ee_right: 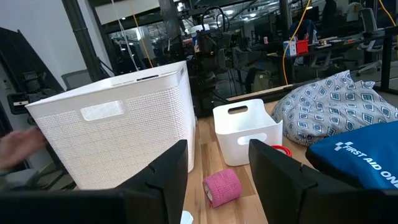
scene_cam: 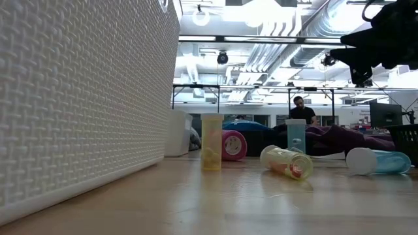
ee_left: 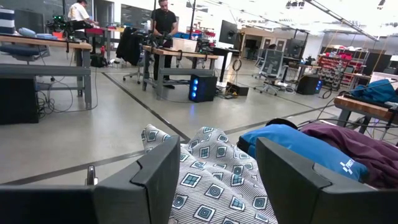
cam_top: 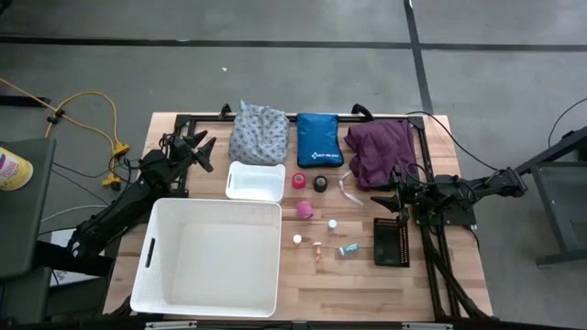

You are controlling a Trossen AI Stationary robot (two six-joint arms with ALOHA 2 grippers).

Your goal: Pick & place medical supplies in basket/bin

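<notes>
In the high view the big white basket (cam_top: pixel 206 257) sits closest to you, woven-textured rigid plastic, with the left gripper (cam_top: pixel 197 147) empty and parted above the table's far-left corner and the right gripper (cam_top: pixel 393 197) empty and parted beside the purple cloth (cam_top: pixel 381 149). In the low view the vials (scene_cam: pixel 287 162) are light, smooth and prone to rolling, so pinch them across the barrel. In the wrist views the patterned cloth (ee_left: pixel 211 177) is limp, so bunch a fold, and the pink tape roll (ee_right: pixel 222 186) looks squashy and grippy, so grip it across its width.

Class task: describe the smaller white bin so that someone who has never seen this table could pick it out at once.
Find the large white basket. Just beyond its far right corner, before the grey-white patterned cloth, sits the small white bin. It is smooth-walled with handle slots, unlike the textured basket.
</notes>
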